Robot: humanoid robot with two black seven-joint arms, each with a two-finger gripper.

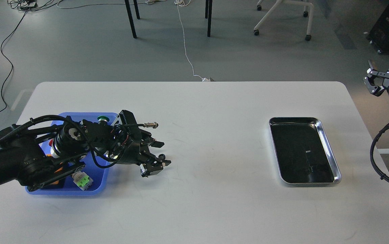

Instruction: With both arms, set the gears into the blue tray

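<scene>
Several push-button switches [82, 180] fill the blue tray [100, 189].

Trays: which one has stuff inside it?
The blue tray at the table's left, under the left arm, holds push-button switches. The silver metal tray on the right shows only its dark, shiny bottom.

You can count one white rounded desk [194, 142], one blue plastic tray [99, 183] and one shiny silver metal tray [330, 162]. One tiny black toothed gear [161, 157] shows. You have two black arms, each ending in one tool: left [160, 154], right [372, 79].
</scene>
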